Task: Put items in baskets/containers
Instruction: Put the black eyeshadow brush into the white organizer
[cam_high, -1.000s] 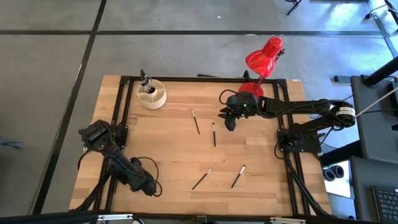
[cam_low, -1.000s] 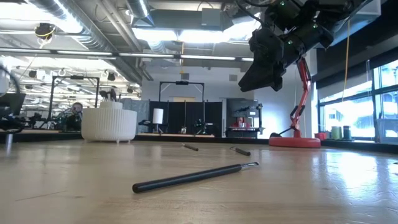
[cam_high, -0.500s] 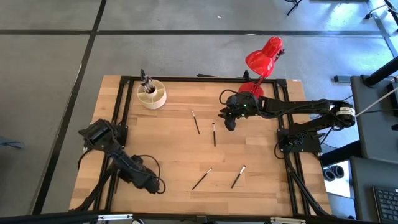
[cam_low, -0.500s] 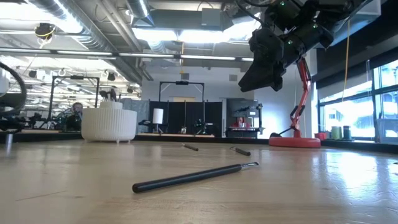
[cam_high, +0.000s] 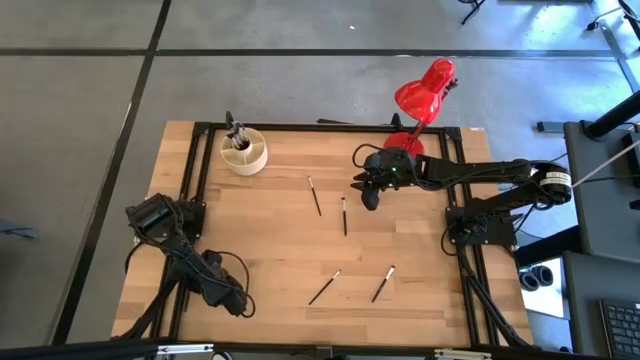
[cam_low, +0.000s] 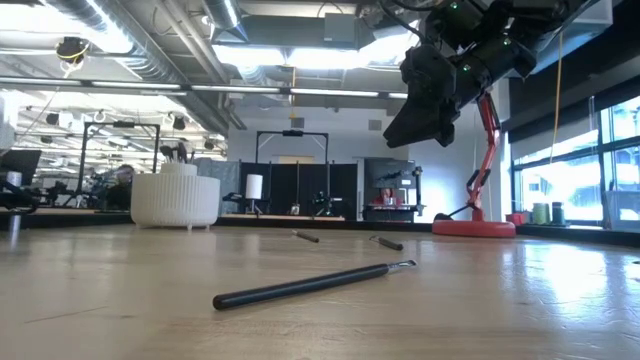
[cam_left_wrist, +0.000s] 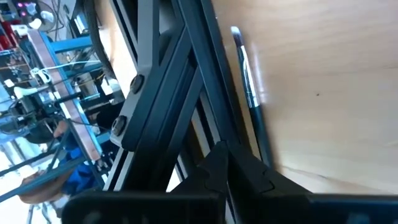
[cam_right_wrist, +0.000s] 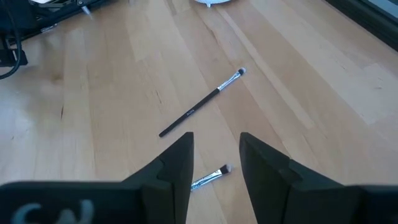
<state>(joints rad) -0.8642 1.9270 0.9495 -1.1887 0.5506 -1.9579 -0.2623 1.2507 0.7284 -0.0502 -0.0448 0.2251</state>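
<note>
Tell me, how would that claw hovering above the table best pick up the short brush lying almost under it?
Probably from straight above. The short brush lies flat on the wooden table, so only its slim handle offers purchase. The right claw, open beside it, should likely straddle the dark handle near its middle, fingers closing across its width, clear of the dark bristle tip.

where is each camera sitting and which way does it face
High view: above the table, looking straight down; both arms show, left gripper, right gripper.
Low view: at tabletop height, looking level across at the cup and lamp; the right gripper hangs in from above.
Left wrist view: low by the table frame, facing one brush.
Right wrist view: above the wood, looking down past its open fingers.
Shared: the high and right wrist views both show the brush.
</note>
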